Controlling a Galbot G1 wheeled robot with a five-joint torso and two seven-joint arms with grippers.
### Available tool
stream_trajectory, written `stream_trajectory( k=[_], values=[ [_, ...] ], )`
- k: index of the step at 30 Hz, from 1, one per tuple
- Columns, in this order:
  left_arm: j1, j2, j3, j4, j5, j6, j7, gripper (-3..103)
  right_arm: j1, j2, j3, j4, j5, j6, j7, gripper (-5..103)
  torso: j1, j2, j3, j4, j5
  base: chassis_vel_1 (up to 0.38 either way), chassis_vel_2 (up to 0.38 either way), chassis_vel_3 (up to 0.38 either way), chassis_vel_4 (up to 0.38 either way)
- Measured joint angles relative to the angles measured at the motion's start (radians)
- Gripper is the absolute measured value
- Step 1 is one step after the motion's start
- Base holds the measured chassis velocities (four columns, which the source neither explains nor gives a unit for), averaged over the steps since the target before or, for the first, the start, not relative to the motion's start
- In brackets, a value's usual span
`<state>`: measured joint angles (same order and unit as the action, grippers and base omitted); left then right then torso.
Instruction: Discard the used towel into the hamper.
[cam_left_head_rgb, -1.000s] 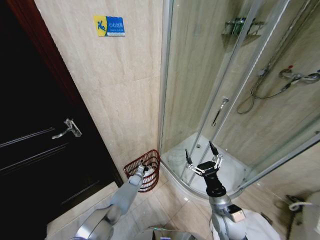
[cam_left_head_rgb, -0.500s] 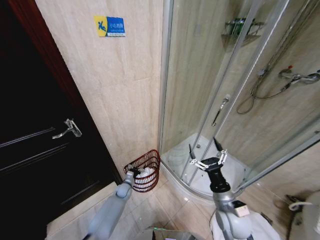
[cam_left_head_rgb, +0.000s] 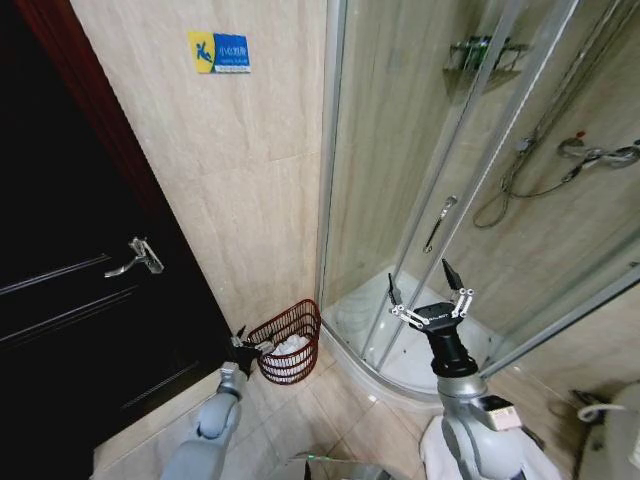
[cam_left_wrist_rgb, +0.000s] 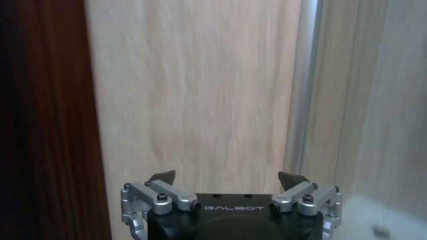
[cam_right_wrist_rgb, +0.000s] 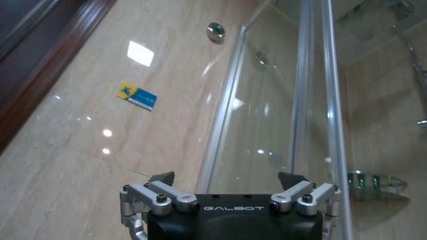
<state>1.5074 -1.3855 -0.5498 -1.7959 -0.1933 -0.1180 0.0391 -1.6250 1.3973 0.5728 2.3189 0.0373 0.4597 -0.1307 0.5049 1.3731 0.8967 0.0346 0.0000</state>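
Judging by the towel (cam_left_head_rgb: 291, 346) lying white inside the hamper (cam_left_head_rgb: 290, 340) on the floor by the shower's corner, the left hand (cam_left_head_rgb: 243, 343), fingers apart just beside its rim, should lift clear without snagging it, right hand (cam_left_head_rgb: 430, 297) spread aloft.

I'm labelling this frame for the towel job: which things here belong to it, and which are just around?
Job:
hamper
white towel inside it
left gripper, open beside the rim

Just around:
right gripper, open, raised by the shower door
dark door
blue wall sign
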Motion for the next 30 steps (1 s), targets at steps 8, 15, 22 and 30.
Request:
stream_trajectory(
  k=[8,15,22,30],
  values=[
    [0.140,-0.079,-0.052,-0.265,-0.011,0.045,0.003,100,0.000,0.007,0.003,0.014,-0.011,-0.041,0.047,100,0.000,0.000,0.000,0.0000,0.0000,0.000,0.000,0.000,0.000],
    [0.232,-0.153,-0.056,-0.498,0.032,0.166,0.014,100,0.000,0.001,0.015,0.029,-0.014,-0.097,0.070,100,0.000,0.000,0.000,0.0001,0.0002,0.000,0.000,0.000,0.000],
    [0.297,-0.125,-0.073,-0.666,0.047,0.345,0.071,100,0.006,0.002,0.013,0.041,-0.007,-0.116,0.075,100,0.000,0.000,0.000,0.0000,0.0001,0.000,0.000,0.000,0.000],
    [0.359,-0.145,-0.020,-0.696,0.104,0.392,0.094,100,0.012,0.006,0.015,0.051,0.015,-0.124,0.074,100,0.000,0.000,0.000,0.0001,-0.0001,0.000,0.000,0.000,0.000]
  ],
)
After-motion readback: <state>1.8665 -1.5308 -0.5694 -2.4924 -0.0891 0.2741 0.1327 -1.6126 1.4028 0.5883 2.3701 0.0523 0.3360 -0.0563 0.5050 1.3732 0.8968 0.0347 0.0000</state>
